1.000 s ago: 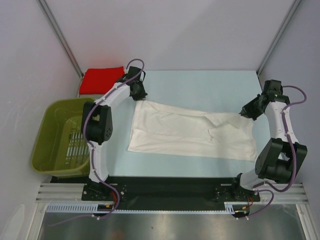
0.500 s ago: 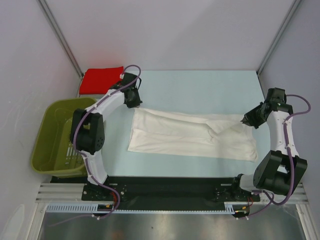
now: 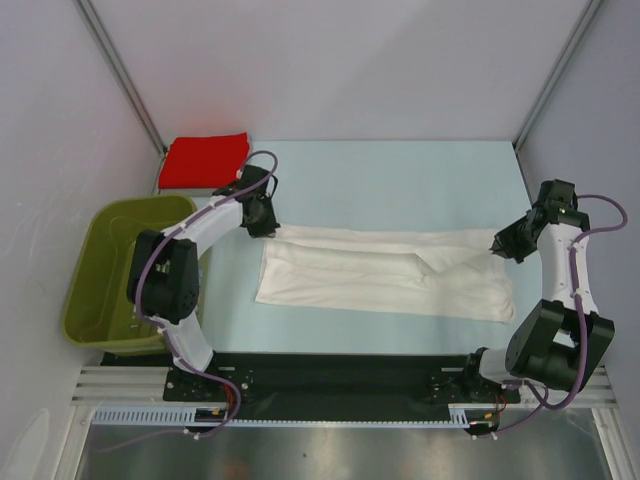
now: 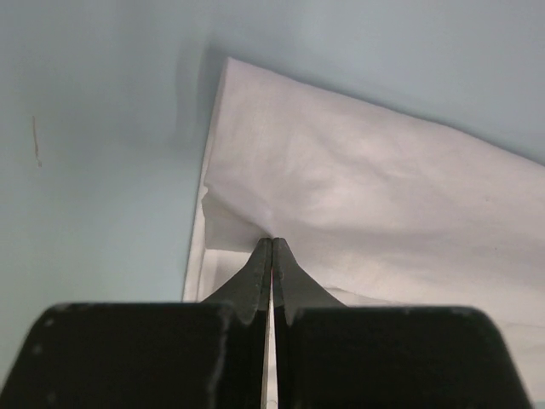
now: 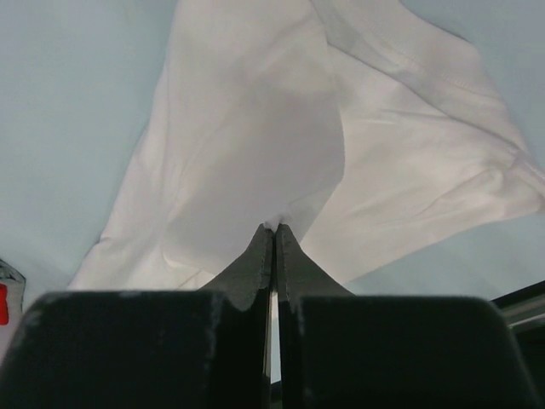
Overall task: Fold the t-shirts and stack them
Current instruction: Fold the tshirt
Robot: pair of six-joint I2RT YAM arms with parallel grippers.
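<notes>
Observe the left gripper [image 4: 272, 244] pinched fast on the far left corner of the white t-shirt [image 3: 385, 270], and the right gripper [image 5: 274, 228] pinched likewise on the far right corner. Find the shirt laid long across the middle of the table [image 3: 400, 170], with its far edge raised at both ends and partly doubled toward the near edge. Find the red t-shirt [image 3: 205, 160] folded at the far left corner of the table, just beyond the basket [image 3: 95, 290] (apart from the white one).

Expect slip at either pinch, with only thin cloth between the jaws. Avoid uneven travel of the two arms: likely result, a skewed fold line. Avoid excess tension between the corners: likely result, dragging of the lower layer across the table. Check the crease near the right sleeve for risk of entrapment inside the fold. Release only with edges aligned.
</notes>
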